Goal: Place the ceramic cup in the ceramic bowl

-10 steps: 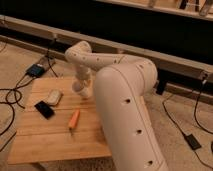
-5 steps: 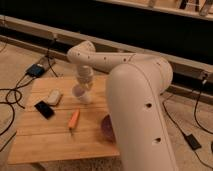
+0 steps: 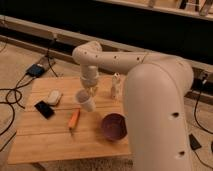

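The white ceramic cup [image 3: 85, 102] hangs slightly tilted just above the middle of the wooden table [image 3: 45, 140]. My gripper [image 3: 86, 93] reaches down from the big white arm and is shut on the cup's rim. The dark purple ceramic bowl [image 3: 114, 126] rests on the table to the cup's right and nearer the front edge, a short gap away. Nothing lies in the bowl.
An orange carrot [image 3: 74, 119] lies just left of and below the cup. A flat white gadget [image 3: 53, 96] and a black phone [image 3: 44, 108] sit at the table's left. A small pale upright object [image 3: 116, 86] stands behind the bowl. Cables and a box lie on the floor.
The arm has swung so that the bowl now shows. The gripper has carried the cup from the table's back left toward the middle, closer to the bowl.
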`<move>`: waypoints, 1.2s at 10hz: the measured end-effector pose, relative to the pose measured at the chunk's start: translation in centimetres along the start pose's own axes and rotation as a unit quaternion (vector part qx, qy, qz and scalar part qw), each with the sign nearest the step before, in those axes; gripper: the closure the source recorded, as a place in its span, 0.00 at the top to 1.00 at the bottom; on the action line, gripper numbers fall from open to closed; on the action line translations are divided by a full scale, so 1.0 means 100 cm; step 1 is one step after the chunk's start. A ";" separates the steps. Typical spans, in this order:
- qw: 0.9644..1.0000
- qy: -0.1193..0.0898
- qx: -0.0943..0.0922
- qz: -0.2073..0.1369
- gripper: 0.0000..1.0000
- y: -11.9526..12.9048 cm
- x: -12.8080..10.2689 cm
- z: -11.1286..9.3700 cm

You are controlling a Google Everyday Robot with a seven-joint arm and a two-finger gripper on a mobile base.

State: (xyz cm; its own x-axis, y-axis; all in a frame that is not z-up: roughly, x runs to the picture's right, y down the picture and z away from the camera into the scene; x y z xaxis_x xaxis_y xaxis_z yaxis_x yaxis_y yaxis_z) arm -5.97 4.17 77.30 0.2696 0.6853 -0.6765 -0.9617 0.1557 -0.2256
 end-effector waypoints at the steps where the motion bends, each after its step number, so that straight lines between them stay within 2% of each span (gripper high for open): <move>1: 1.000 0.003 -0.004 -0.001 0.00 -0.005 0.009 -0.004; 5: 1.000 -0.001 -0.024 -0.013 0.00 -0.039 0.057 -0.027; 9: 0.999 0.000 -0.047 -0.017 0.00 -0.067 0.097 -0.030; 12: 0.997 0.014 -0.060 -0.050 0.00 -0.091 0.119 -0.025</move>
State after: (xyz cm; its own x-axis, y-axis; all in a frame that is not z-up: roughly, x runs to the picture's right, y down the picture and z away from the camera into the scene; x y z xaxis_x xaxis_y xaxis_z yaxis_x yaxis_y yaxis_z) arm 6.07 9.11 69.52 0.3676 0.6494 -0.6656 -0.9172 0.1352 -0.3747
